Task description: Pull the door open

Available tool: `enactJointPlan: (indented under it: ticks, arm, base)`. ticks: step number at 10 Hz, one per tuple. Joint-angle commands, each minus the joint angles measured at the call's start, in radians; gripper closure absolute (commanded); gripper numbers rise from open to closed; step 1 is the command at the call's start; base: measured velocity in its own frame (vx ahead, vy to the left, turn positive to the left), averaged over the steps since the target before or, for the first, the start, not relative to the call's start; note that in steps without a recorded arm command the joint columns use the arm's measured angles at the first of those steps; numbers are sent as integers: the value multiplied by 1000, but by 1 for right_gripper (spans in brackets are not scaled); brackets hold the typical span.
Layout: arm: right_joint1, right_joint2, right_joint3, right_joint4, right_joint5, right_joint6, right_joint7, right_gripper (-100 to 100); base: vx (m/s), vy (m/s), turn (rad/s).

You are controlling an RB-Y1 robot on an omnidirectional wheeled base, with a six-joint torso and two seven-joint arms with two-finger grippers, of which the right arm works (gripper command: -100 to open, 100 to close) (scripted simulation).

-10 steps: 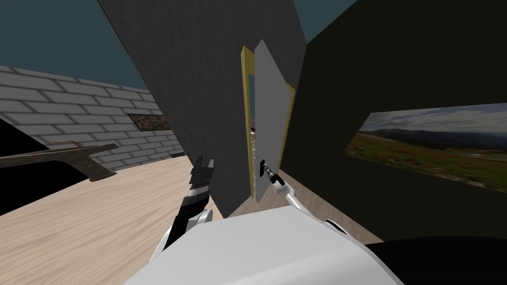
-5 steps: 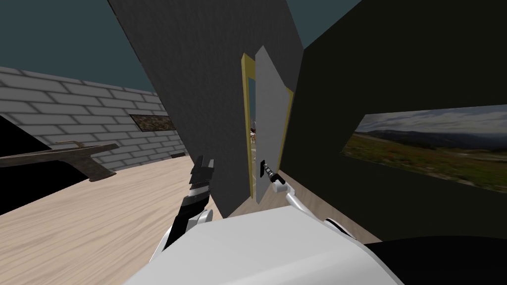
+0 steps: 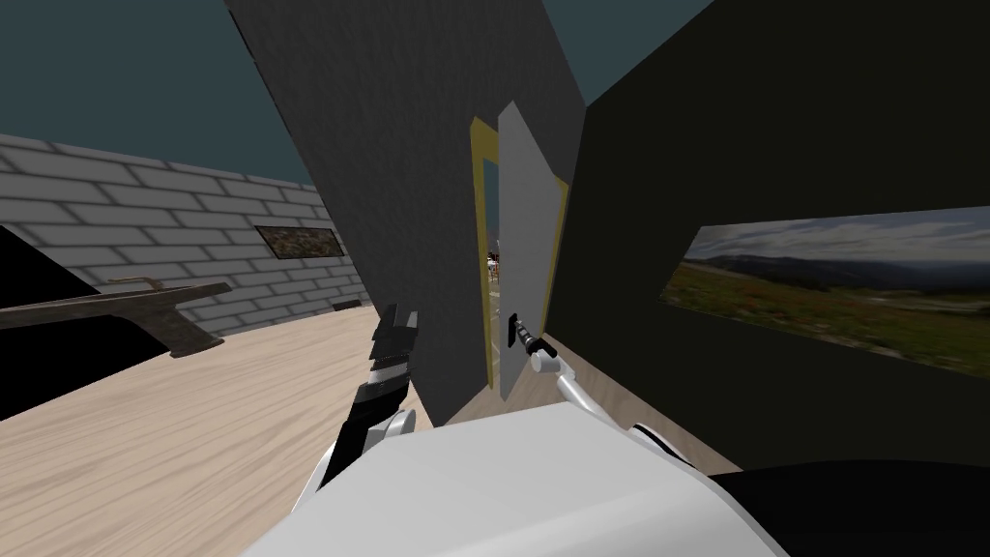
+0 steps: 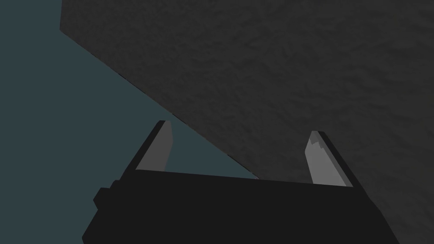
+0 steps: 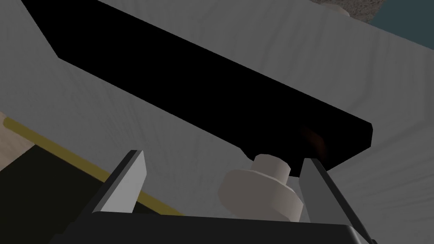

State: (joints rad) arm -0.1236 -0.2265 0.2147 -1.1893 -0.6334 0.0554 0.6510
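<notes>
Grey brick wall (image 3: 145,208) with a small dark picture (image 3: 300,242) is seen left, dark counter (image 3: 116,302) before it on pale wood floor (image 3: 193,435). Landscape picture (image 3: 831,290) is hung on the dark right wall (image 3: 773,126).

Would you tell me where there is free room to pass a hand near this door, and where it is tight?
Free: the wood floor between the brick wall and the dark grey wall. Narrow: the slit between the door and its yellow frame. Crowded: the knob, sitting inside the open right jaws.
</notes>
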Motion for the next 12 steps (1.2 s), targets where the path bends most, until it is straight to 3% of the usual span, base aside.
enactJointPlan:
  ticks: [1,2,4,5,7,9,10,12]
  arm:
    - [22,-9,-17,12,-31,6,-1,100]
    - [18,-10,-16,16,-70,46,-8,100]
    - [18,-10,-16,16,-135,46,-8,100]
    - [15,-11,-15,20,-166,85,-15,100]
    - [15,-11,-15,20,-230,86,-15,100]
    - [15,-11,-15,20,-239,86,-15,100]
    - [11,-11,-14,23,-281,126,-22,100]
    - [11,-11,-14,0,-309,126,-22,100]
  base:
    - [0,0,0]
    - [-20,-24,-25]
    - [-14,-15,-1]
    - [-10,-29,-11]
    - [-10,-24,-9]
    - [-1,0,12]
    - [-7,-17,-28]
    - [-1,-19,-15]
